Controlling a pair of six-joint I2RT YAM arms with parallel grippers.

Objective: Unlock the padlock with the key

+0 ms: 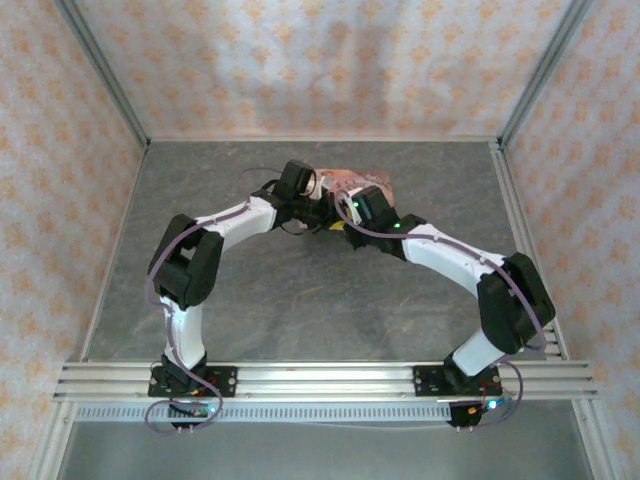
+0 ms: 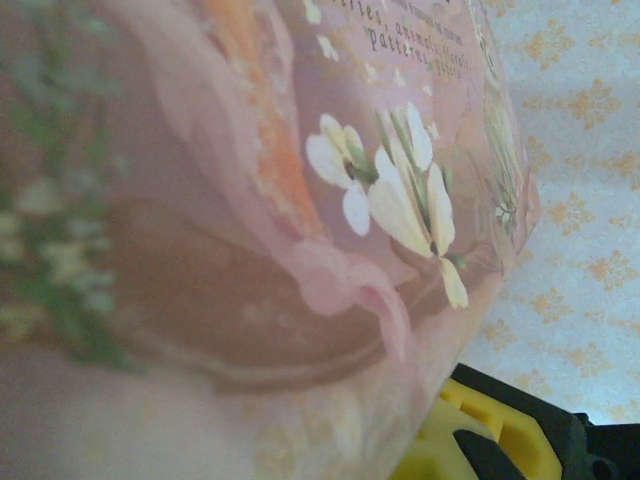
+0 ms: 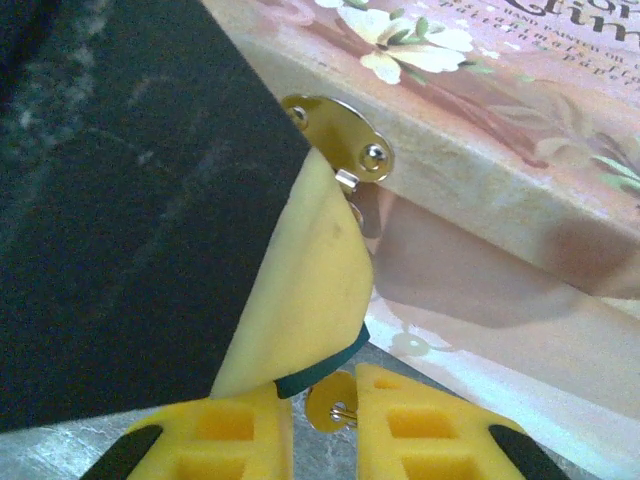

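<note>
The pink floral box (image 1: 348, 178) sits at the table's far middle, and both grippers meet at its front. In the right wrist view the brass hasp (image 3: 345, 135) is on the box's front wall (image 3: 470, 190). Below it, my left gripper's (image 1: 318, 207) yellow finger (image 3: 305, 290) covers the padlock. Only a dark teal edge of the padlock (image 3: 325, 372) shows under it. The key's (image 3: 330, 402) round gold head sticks out beneath that edge. My right gripper (image 3: 325, 412) has closed in on it, the right pad (image 3: 415, 420) touching it. In the left wrist view the box (image 2: 250, 200) is pressed close.
Grey tabletop (image 1: 320, 290) lies between the arms and the box. Patterned walls enclose the table on three sides, and an aluminium rail (image 1: 320, 380) runs along the near edge. A yellow and black finger (image 2: 480, 440) shows low in the left wrist view.
</note>
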